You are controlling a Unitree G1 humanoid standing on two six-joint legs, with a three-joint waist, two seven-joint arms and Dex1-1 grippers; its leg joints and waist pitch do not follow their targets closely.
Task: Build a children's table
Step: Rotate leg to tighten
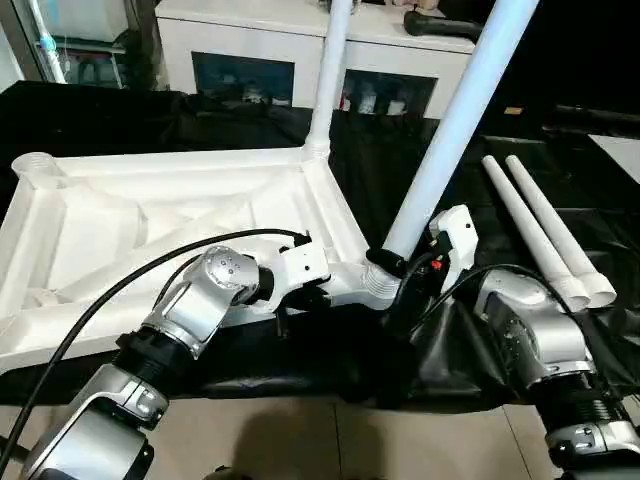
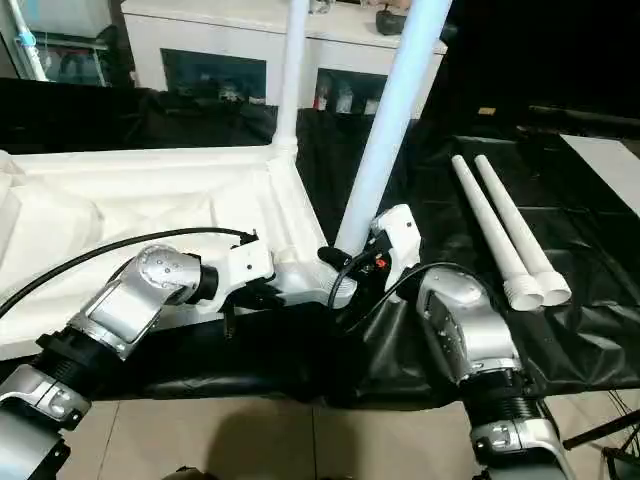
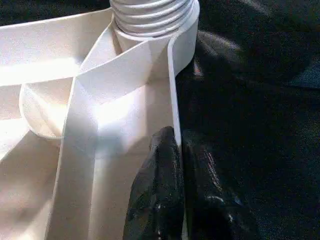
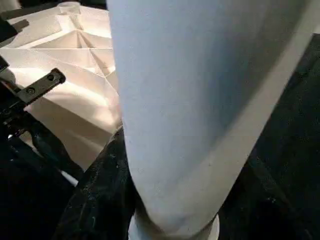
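Note:
The white tabletop (image 1: 150, 220) lies upside down on a black cloth, ribbed underside up. One leg (image 1: 330, 80) stands upright in its far right corner socket. A second leg (image 1: 455, 130) leans to the right, its lower end at the ribbed collar (image 3: 152, 15) of the near right corner. My right gripper (image 1: 412, 268) is shut on this leg just above the collar; the leg (image 4: 200, 100) looms close in the right wrist view. My left gripper (image 3: 176, 137) is shut on the tabletop's near rim (image 3: 172, 90), one black finger (image 3: 155, 200) on each side of the thin wall. Two loose legs (image 1: 545, 235) lie side by side on the right.
A white cabinet with glass doors (image 1: 250, 55) stands behind the work, with a black object (image 1: 440, 25) on top. The black cloth (image 1: 450, 350) hangs over the front edge above a tiled floor (image 1: 330, 440). A cable (image 1: 120, 290) loops over my left forearm.

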